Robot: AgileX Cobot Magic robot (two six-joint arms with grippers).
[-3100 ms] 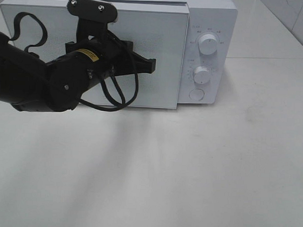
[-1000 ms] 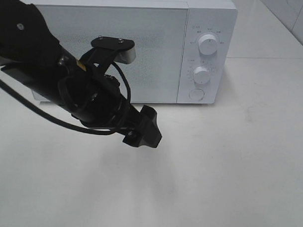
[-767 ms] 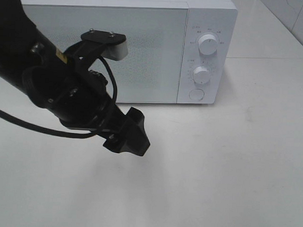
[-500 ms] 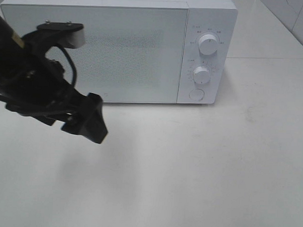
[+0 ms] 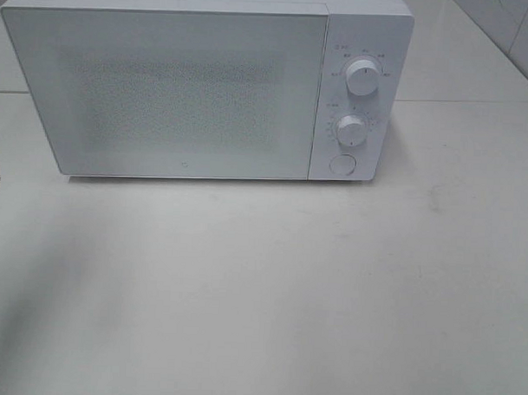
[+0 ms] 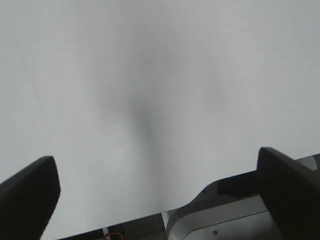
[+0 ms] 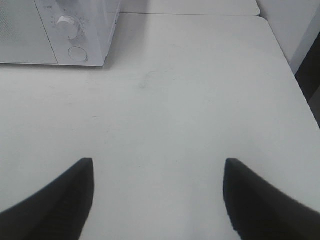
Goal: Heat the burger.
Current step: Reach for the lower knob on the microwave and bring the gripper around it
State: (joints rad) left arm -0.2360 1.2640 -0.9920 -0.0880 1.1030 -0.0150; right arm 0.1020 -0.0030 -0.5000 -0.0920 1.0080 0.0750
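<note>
Hovering both hands over the white desk (image 5: 287,294), microwave (image 5: 190,82) door shut.
Left hand (image 6: 156,160) is spread wide with an empty gap, looking down at plain desk surface near the desk's edge. Right hand (image 7: 158,162) is also open and empty, over the desk near the microwave's control-panel corner. Upper knob (image 5: 362,80), lower knob (image 5: 350,130) and round button (image 5: 341,165) face front. Burger shows in no view, location can't be told.
</note>
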